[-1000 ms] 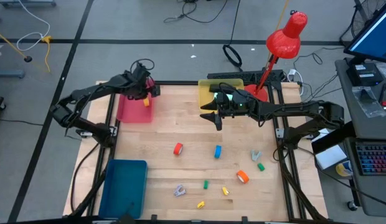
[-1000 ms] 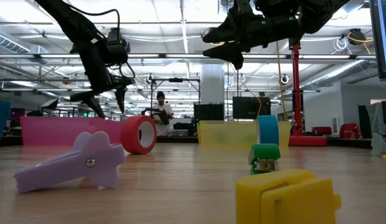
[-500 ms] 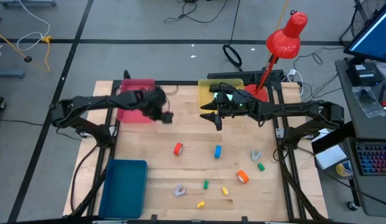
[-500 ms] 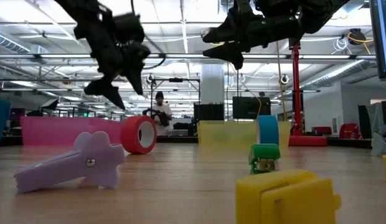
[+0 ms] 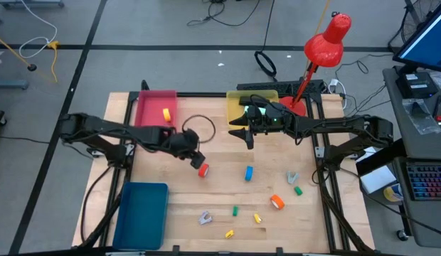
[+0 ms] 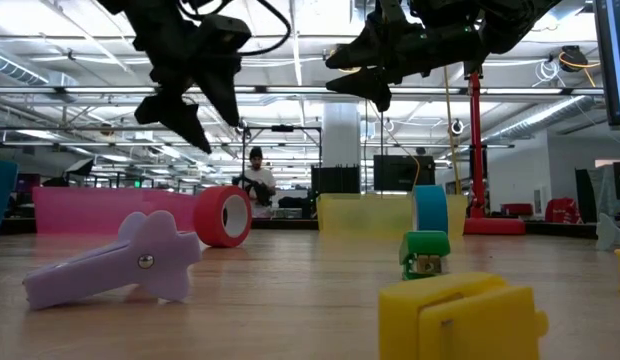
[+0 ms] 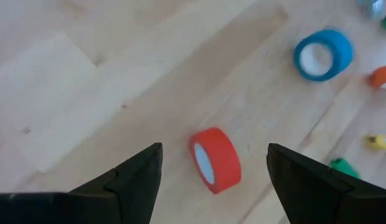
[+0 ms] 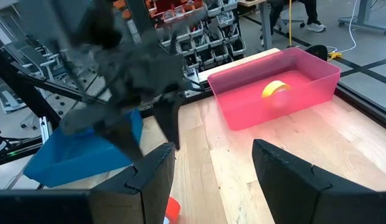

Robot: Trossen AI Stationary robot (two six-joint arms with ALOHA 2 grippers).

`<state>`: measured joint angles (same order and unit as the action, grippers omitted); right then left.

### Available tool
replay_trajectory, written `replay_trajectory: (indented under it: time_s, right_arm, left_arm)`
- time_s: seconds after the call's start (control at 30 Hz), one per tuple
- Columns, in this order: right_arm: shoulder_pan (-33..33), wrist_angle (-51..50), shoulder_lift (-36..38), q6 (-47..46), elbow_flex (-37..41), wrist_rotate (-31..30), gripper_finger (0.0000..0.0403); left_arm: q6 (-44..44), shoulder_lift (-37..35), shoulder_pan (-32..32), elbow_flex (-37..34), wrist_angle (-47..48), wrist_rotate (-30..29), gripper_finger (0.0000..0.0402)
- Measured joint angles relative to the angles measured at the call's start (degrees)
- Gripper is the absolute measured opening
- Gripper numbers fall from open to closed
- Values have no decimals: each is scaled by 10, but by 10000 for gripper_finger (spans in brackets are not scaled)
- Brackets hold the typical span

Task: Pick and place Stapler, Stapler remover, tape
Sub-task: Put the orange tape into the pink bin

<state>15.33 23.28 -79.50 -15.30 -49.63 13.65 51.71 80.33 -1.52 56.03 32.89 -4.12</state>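
Left gripper (image 7: pixel 213 167) open, empty, above red tape (image 7: pixel 215 159); roll on edge, directly between fingers below. Risk: one finger touches first, roll rolls away or tips. Right gripper (image 5: pixel 247 135) open, waiting near yellow bin (image 5: pixel 236 99).

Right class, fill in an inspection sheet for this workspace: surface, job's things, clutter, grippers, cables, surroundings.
Surface: wooden table.
Job's things: yellow tape in pink bin; red tape, blue tape and orange tape on the table; purple remover; grey remover; small green and yellow staplers.
Clutter: blue bin; yellow bin.
Grippers: left gripper open above red tape; right gripper open, raised mid-table.
Cables: floor cables beyond the table.
Surroundings: red lamp; person far off.
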Motion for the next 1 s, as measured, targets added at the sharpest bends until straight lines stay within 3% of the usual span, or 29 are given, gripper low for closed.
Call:
replay_trajectory:
  time_s: [0.27, 0.6, 1.0]
  right_arm:
    - [0, -21, 2, 14, 0, 1, 208]
    - [0, -24, 4, 15, 0, 47, 208]
    - [0, -25, 4, 26, 0, 47, 208]
  left_arm:
    - [70, 110, -43, 67, 65, -5, 287]
    - [109, 204, -44, 160, 91, -3, 287]
    - [194, 247, -58, 181, 171, 11, 287]
